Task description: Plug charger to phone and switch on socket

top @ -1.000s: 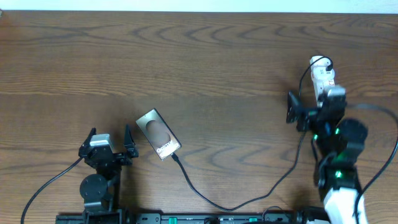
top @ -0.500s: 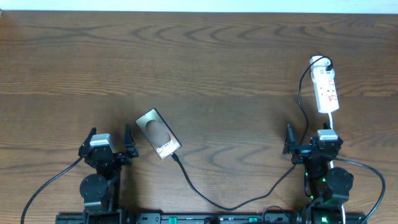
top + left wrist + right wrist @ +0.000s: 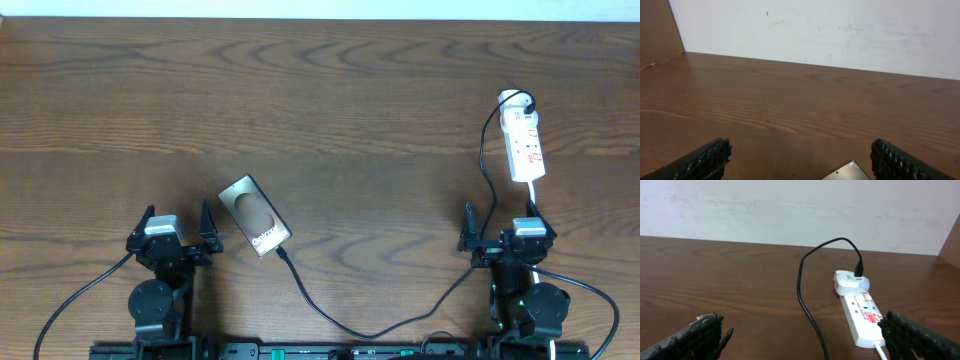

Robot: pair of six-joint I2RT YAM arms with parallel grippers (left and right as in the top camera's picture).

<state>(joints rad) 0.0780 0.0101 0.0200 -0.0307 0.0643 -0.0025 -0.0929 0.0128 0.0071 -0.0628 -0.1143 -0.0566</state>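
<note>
Both left gripper and right gripper gape empty (ribbed, black); only overhead shows the thin charger reaching the phone.

The left gripper, black with two ribbed fingers, hovers near the front-left corner of the worktop. It points toward the far edge with its jaws spread wide, holding nothing. The right gripper, of the same black build, sits near the front-right corner, also pointing away, wide apart and empty. The left arm and right arm are folded over their bases at the front edge.
</note>
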